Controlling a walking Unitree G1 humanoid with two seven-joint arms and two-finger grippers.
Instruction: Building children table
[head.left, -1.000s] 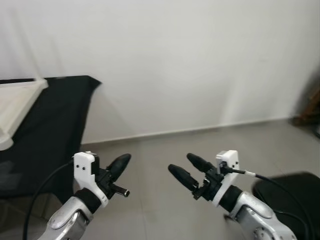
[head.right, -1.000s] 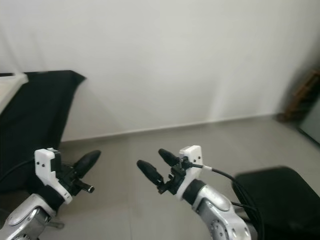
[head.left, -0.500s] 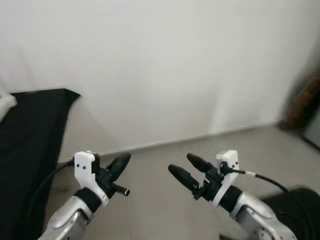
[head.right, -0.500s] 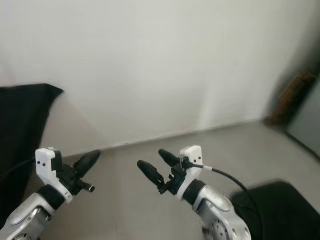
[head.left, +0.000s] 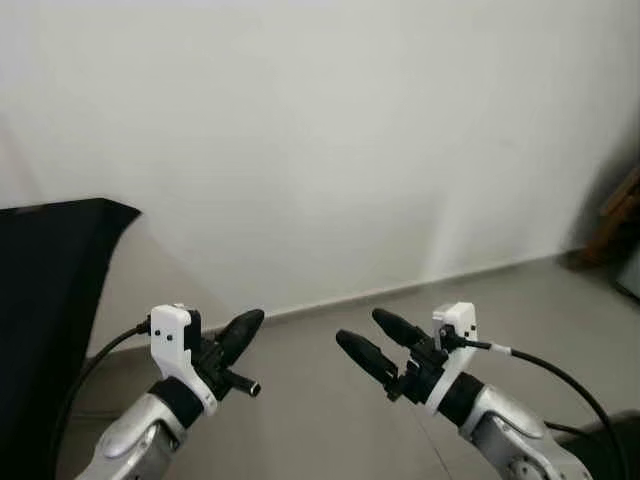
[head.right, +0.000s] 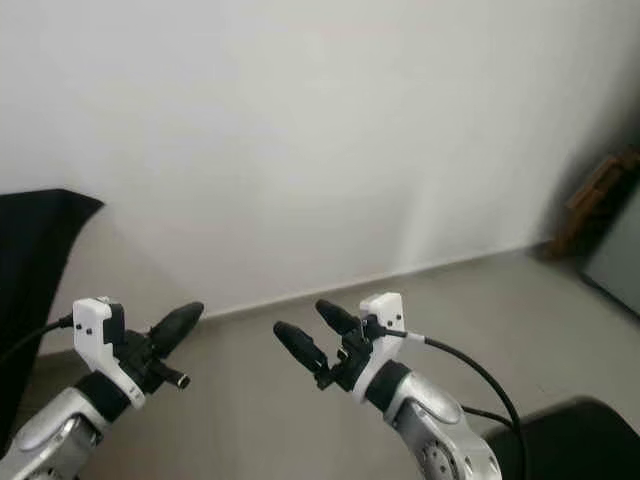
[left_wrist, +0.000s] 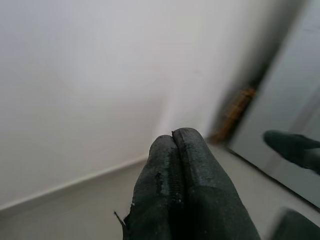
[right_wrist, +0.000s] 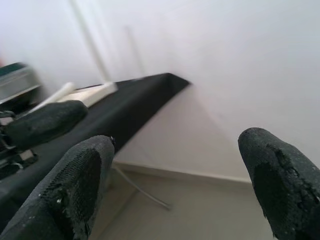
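Facing a bare wall, we hold our left gripper (head.left: 243, 325) pressed closed and our right gripper (head.left: 374, 338) spread empty, and may clip the black-draped table (head.left: 45, 300) carrying pale table parts (right_wrist: 90, 92) at our left.

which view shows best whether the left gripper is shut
The left wrist view: the left gripper has its two black fingers pressed together along their length, no gap at the tips. The eye views show it from the side as one dark shape, so the fingers cannot be told apart. The right wrist view catches one dark fingertip.
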